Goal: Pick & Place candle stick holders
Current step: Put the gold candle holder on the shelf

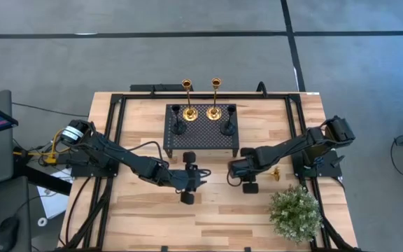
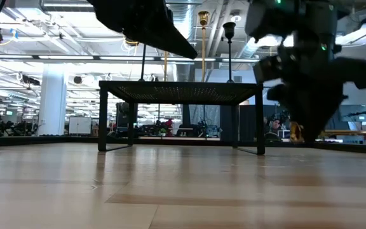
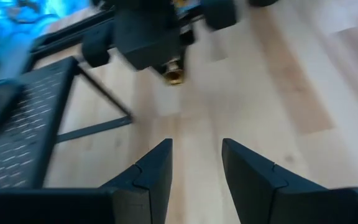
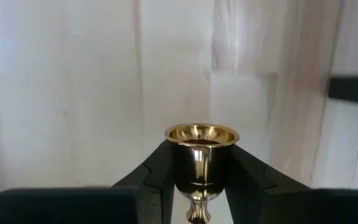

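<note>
The right gripper is opening its fingers around the short gold holder, which sits between the pads with its cup pointing out past the tips (a grip low on the cup keeps it from tipping). It is down at the table in front of the black stand, where four holders already sit. The left gripper, fingers narrowly parted and empty, waits just opposite, clear of the holder.
</note>
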Tool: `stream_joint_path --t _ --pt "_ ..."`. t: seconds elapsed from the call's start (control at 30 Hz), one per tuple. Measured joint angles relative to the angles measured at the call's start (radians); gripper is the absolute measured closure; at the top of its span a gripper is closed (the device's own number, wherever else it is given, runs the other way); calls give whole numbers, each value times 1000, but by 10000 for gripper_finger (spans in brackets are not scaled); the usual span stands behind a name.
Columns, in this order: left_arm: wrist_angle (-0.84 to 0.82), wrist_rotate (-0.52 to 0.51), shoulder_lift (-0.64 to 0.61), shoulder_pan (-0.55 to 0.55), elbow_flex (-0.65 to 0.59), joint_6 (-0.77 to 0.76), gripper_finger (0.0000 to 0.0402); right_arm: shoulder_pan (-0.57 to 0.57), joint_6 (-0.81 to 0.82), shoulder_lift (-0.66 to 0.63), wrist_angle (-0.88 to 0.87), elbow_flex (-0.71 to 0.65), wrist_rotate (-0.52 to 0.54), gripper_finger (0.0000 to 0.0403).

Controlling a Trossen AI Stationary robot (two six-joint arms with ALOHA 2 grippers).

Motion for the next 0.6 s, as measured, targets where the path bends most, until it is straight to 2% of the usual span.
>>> stream_joint_path --t 0.17,0.4,0.6 --pt "-50 -118 -12 1 0 0 262 1 -5 0 -3 72 -36 309" --pt "-100 -129 -69 -11 0 -34 262 13 -61 -2 7 190 -51 310" --pt "-107 -129 -119 -40 0 -46 262 20 -51 -3 9 293 -174 310"
